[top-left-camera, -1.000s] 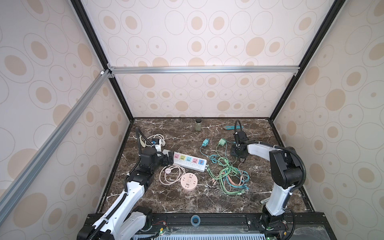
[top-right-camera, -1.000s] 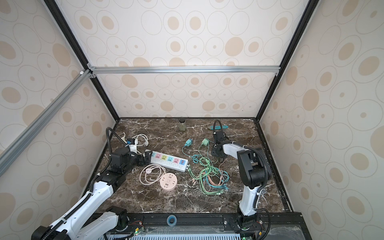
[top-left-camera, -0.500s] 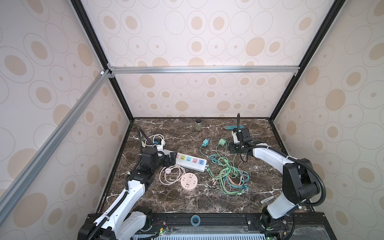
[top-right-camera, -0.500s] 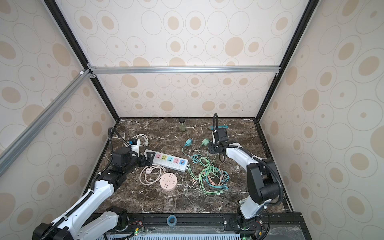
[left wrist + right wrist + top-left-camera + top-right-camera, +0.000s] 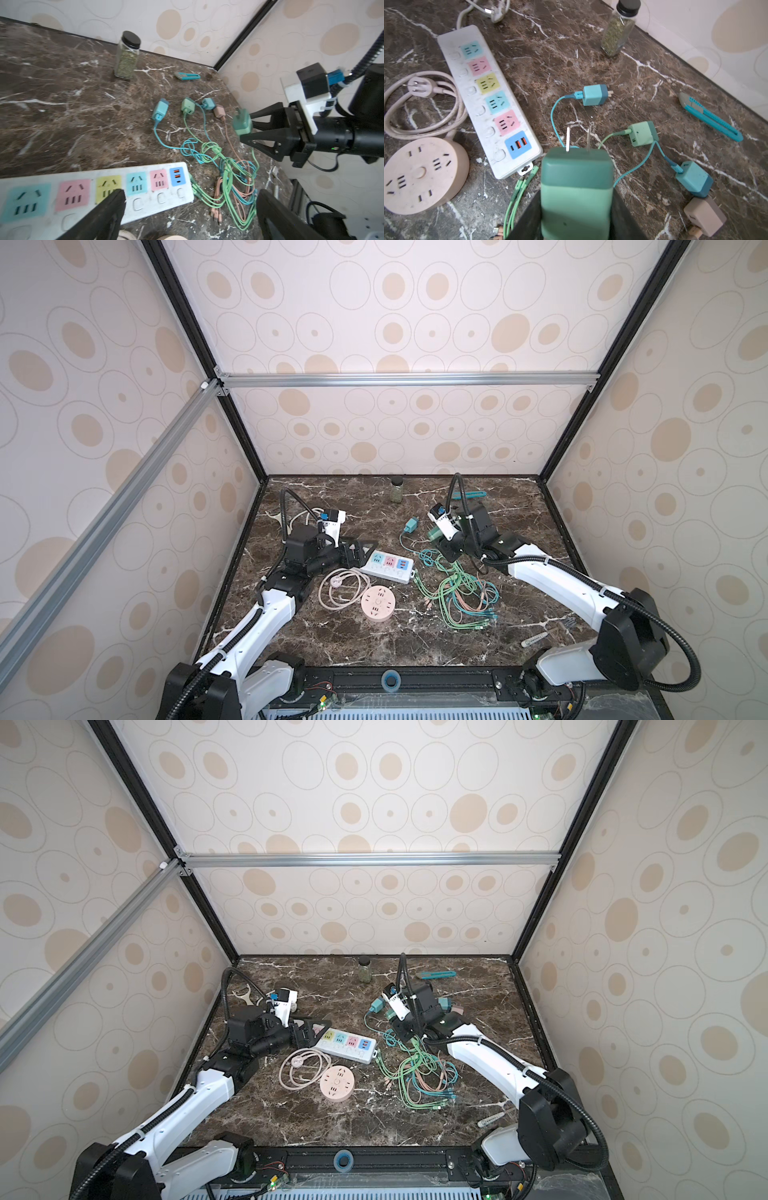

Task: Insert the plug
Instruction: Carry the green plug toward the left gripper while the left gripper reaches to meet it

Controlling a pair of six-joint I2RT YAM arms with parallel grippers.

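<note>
Green two-tone charger plug [image 5: 576,187]: I am seeing it pinched between the two black fingers [image 5: 620,216] of the right gripper [image 5: 247,126]. It is sitting lifted clear of the marble tabletop [image 5: 415,639]. Its two flat prongs are pointing ahead over bare stone, just past the USB end of the white power strip [image 5: 488,99]. Plug and strip are standing apart. The plug's green lead is hanging down into the cable tangle [image 5: 457,593].

Left gripper [image 5: 360,551]: I am reading its fingers as spread wide and holding nothing, hovering at the strip's opposite end. In the left wrist view one fingertip [image 5: 116,197] is overlapping the yellow socket. It is not touching the strip.

Also lying on the stone, as I am logging them:
- a teal charger [image 5: 595,97], a pale green charger [image 5: 642,134], a second teal charger [image 5: 694,178] and a beige-pink charger [image 5: 705,216], all near the held plug
- a round pink socket hub [image 5: 423,174] with its coiled cord [image 5: 420,88], just beside the strip
- a spice jar [image 5: 617,31], standing upright by the back wall
- a teal utility knife [image 5: 710,117]
</note>
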